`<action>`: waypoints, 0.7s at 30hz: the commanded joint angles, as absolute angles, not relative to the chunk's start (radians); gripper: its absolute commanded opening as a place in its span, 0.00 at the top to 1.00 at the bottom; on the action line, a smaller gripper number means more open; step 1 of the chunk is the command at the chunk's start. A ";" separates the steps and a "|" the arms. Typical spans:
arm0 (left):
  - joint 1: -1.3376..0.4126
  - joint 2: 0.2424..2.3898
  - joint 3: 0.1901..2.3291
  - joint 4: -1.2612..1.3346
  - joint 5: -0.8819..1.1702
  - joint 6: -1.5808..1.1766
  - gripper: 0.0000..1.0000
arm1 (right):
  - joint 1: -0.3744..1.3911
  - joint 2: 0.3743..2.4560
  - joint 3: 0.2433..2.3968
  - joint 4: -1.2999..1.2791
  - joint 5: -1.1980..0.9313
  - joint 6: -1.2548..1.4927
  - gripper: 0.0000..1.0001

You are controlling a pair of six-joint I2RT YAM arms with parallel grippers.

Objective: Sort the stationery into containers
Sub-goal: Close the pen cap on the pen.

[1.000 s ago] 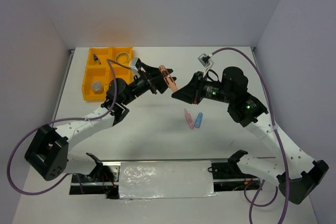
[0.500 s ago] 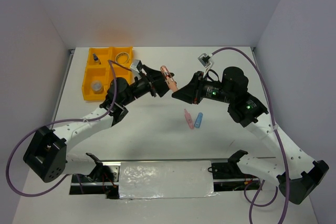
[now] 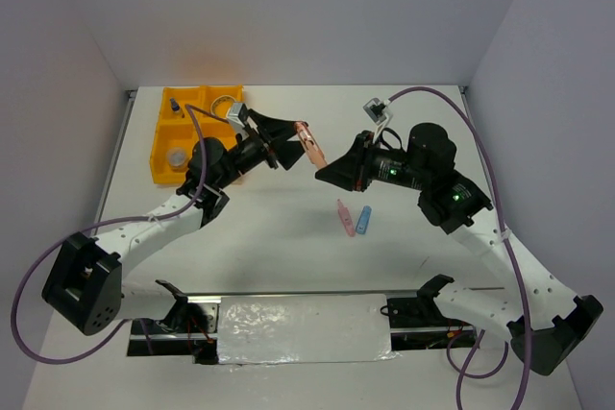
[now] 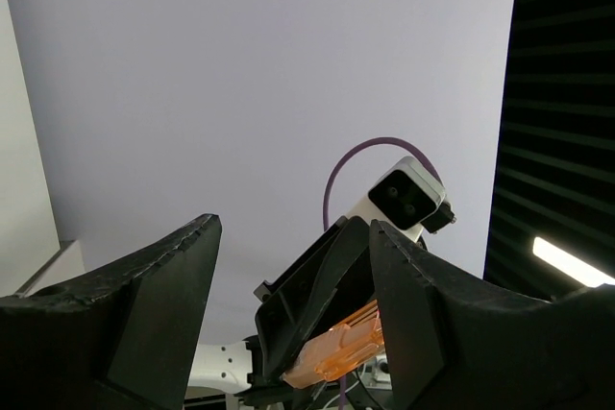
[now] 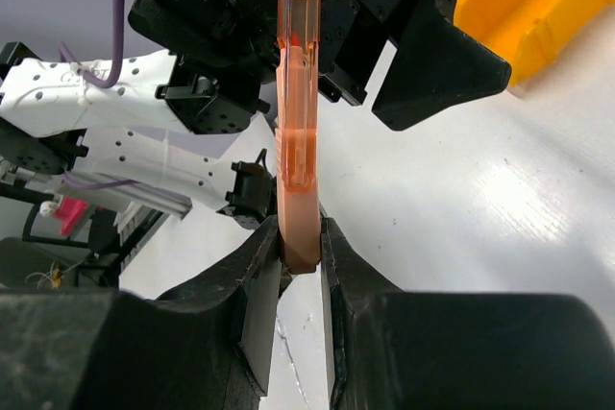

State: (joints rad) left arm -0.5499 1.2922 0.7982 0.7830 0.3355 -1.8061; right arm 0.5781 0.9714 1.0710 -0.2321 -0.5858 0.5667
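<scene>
A pink tapered piece (image 3: 309, 144) hangs in the air over the table's middle, with my right gripper (image 3: 321, 166) shut on its lower end. In the right wrist view the piece (image 5: 298, 93) stands up from between the pads (image 5: 300, 237). My left gripper (image 3: 293, 143) is open just left of the piece's upper end, its jaws standing wide apart (image 4: 293, 228) and the piece (image 4: 341, 352) beside the right finger, not pinched. The orange-yellow tray (image 3: 165, 133) sits at the far left with a tan band ring (image 3: 227, 103), a small bottle (image 3: 175, 105) and a round jar (image 3: 176, 156) in separate compartments.
A second pink piece (image 3: 342, 218) and a blue piece (image 3: 363, 220) lie side by side on the white table below the right gripper. White walls close in the left, back and right. A metal plate (image 3: 303, 325) lies at the near edge between the arm bases.
My left gripper's jaws have spread wider, and it has drawn back a little to the upper left. The right gripper and the pink piece in it have stayed in place.
</scene>
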 commanded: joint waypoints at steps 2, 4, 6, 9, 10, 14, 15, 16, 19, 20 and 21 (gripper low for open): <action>-0.543 1.279 0.802 0.845 0.341 -1.773 0.24 | 0.586 0.940 1.068 -0.212 -0.581 0.546 1.00; -0.543 1.275 0.798 0.822 0.331 -1.767 0.25 | 0.584 0.942 1.069 -0.213 -0.578 0.545 1.00; -0.542 1.267 0.788 0.816 0.324 -1.763 0.25 | 0.584 0.943 1.071 -0.215 -0.580 0.542 1.00; -0.540 1.267 0.781 0.844 0.321 -1.770 0.25 | 0.584 0.948 1.074 -0.221 -0.577 0.535 1.00; -0.537 1.267 0.781 0.836 0.321 -1.769 0.25 | 0.584 0.948 1.072 -0.221 -0.580 0.535 1.00; -0.522 1.247 0.787 0.759 0.313 -1.732 0.24 | 0.583 0.948 1.080 -0.218 -0.580 0.534 1.00; -0.511 1.246 0.784 0.753 0.311 -1.729 0.23 | 0.584 0.948 1.081 -0.219 -0.580 0.532 1.00; -0.505 1.240 0.782 0.749 0.307 -1.723 0.22 | 0.584 0.948 1.084 -0.221 -0.581 0.529 1.00; -0.476 1.220 0.779 0.730 0.296 -1.694 0.18 | 0.584 0.950 1.085 -0.229 -0.578 0.525 1.00; -0.466 1.213 0.779 0.726 0.292 -1.681 0.16 | 0.584 0.946 1.083 -0.230 -0.578 0.523 1.00; -0.445 1.198 0.775 0.738 0.287 -1.668 0.11 | 0.584 0.943 1.078 -0.230 -0.577 0.526 1.00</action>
State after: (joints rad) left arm -0.4786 1.2499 0.7784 0.7017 0.3080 -1.7275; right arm 0.5781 0.9623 1.0710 -0.2348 -0.5831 0.5468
